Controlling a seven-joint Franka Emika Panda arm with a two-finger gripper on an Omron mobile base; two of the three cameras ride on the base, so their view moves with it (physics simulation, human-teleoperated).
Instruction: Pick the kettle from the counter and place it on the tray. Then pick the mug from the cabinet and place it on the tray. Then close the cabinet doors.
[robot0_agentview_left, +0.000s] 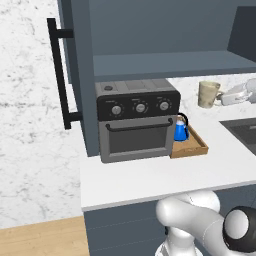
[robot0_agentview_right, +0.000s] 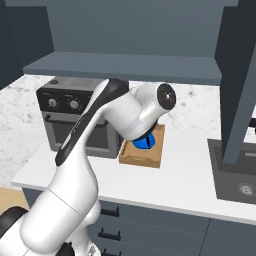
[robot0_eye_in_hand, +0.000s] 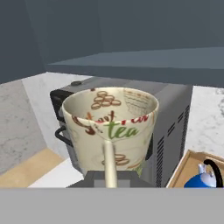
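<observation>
My gripper (robot0_agentview_left: 235, 95) is shut tight on the handle of the mug (robot0_eye_in_hand: 111, 127) and holds it up in the air. Past it I see the toaster oven (robot0_agentview_left: 137, 120) on the counter (robot0_agentview_left: 150, 175). Beside the oven, the blue kettle (robot0_agentview_left: 180, 131) sits in the tray (robot0_agentview_left: 197, 149). Above is the open cabinet (robot0_agentview_left: 165, 65).

- Small bright blue kettle (robot0_agentview_left: 180, 131) sits in the shallow light-brown wooden tray (robot0_agentview_left: 195, 150), on the white flat countertop (robot0_agentview_left: 150, 177).
- Tray's right beside the black-and-grey toaster oven (robot0_agentview_left: 136, 119).
- Beige ceramic mug (robot0_agentview_left: 207, 94) hangs above the counter, in front of the tray.
</observation>
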